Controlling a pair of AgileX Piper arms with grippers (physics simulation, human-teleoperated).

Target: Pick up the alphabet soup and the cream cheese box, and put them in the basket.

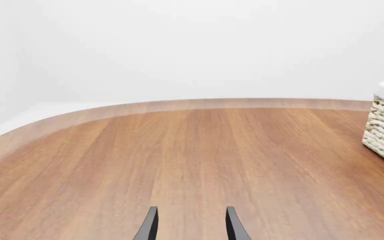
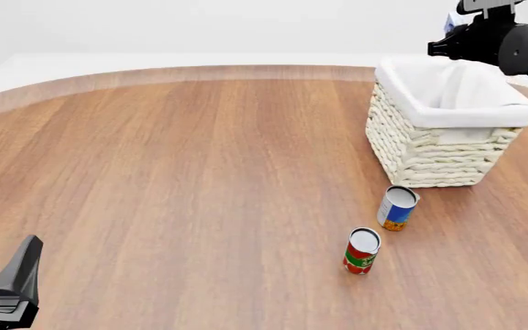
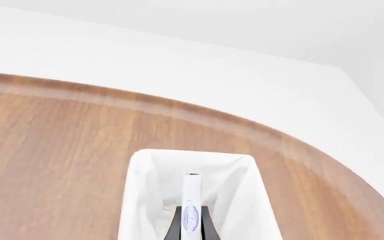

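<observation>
While the right hand (image 3: pixel 190 220) is hanging over the basket (image 2: pixel 434 148) clenching the cream cheese box (image 3: pixel 190 200), apparently needing only release, the alphabet soup (image 2: pixel 397 208) is waiting on the bench (image 2: pixel 172 172) beside it, left hand (image 1: pixel 190 222) released.

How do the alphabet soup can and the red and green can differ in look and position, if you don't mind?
The alphabet soup wears blue and white with an orange-yellow base; the red and green can does not. The alphabet soup stands close by the basket; the red and green can stands farther from it. Both stand on the table, ungripped.
</observation>
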